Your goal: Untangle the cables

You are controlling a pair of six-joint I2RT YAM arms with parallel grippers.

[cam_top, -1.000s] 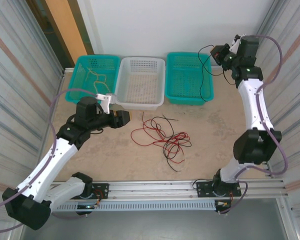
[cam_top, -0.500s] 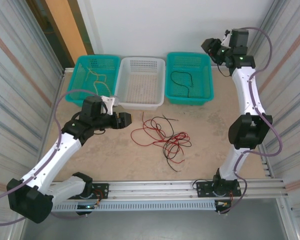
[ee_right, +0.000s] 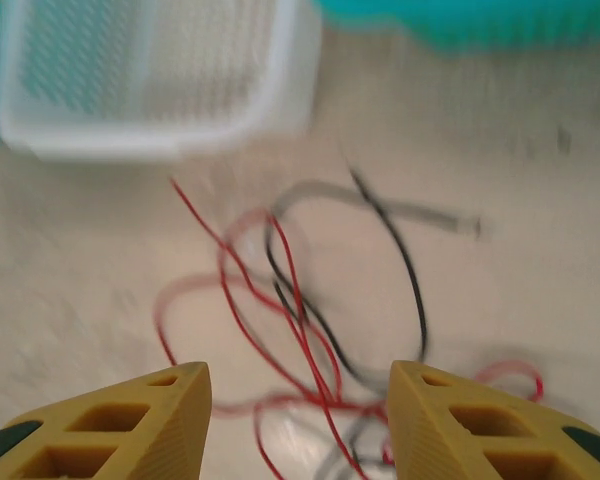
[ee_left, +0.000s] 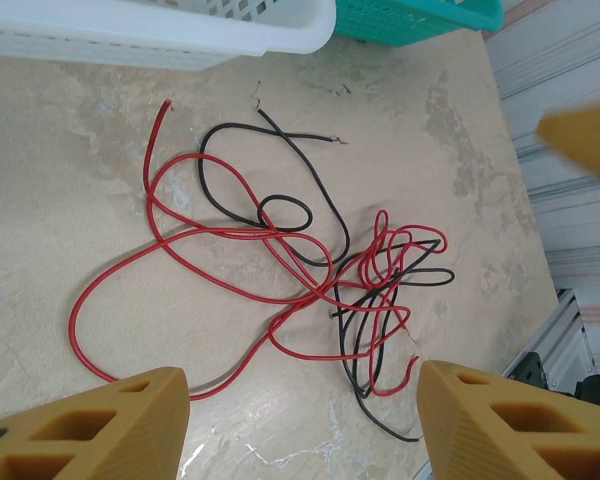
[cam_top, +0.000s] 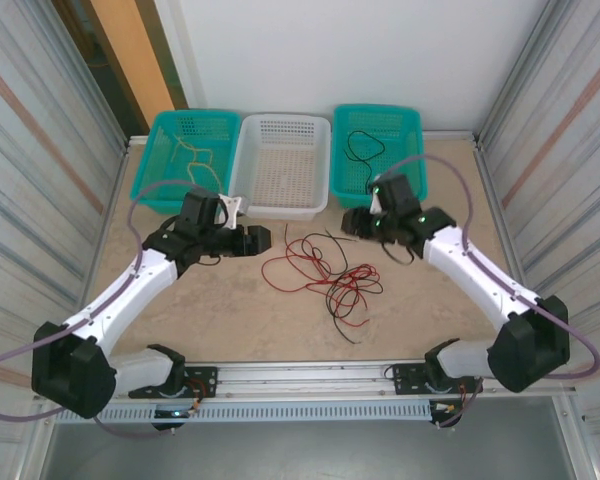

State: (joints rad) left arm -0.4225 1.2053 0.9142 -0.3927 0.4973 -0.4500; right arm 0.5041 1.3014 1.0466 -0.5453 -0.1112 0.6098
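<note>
both arms are folded in low over the tabletop (cam_top: 230, 310), elbows pushed out to the near corners and forearms slanting inward, so the two hands point at each other across the far side of the mess. the left hand (cam_top: 258, 238) sits just in front of the white basket (cam_top: 278, 208), aimed to the right. from its wrist camera the left hand (ee_left: 300, 385) has its yellow fingers (ee_left: 110, 425) spread wide, with nothing between them but bare stone and wire below. the right hand (cam_top: 352, 222) hangs near the front edge of the right teal basket (cam_top: 420, 150), aimed to the left. its own view is blurred, yet the right hand (ee_right: 298, 375) plainly has its fingers (ee_right: 130, 420) apart too, pinching nothing. the red and black tangle (cam_top: 325, 272) lies loose on the tabletop between and a little nearer than the two hands, touched by neither. up close the red and black tangle (ee_left: 300, 260) is several red loops crossing black ones, knotted tightest toward the right, with one red end and one black end straying off toward the white basket. from the right wrist the same tangle (ee_right: 300, 310) lies beyond and below the fingertips. a single black cable (cam_top: 360, 148) lies curled inside the right teal basket, and a pale yellow cable (cam_top: 195, 160) lies in the left teal basket (cam_top: 170, 205).
</note>
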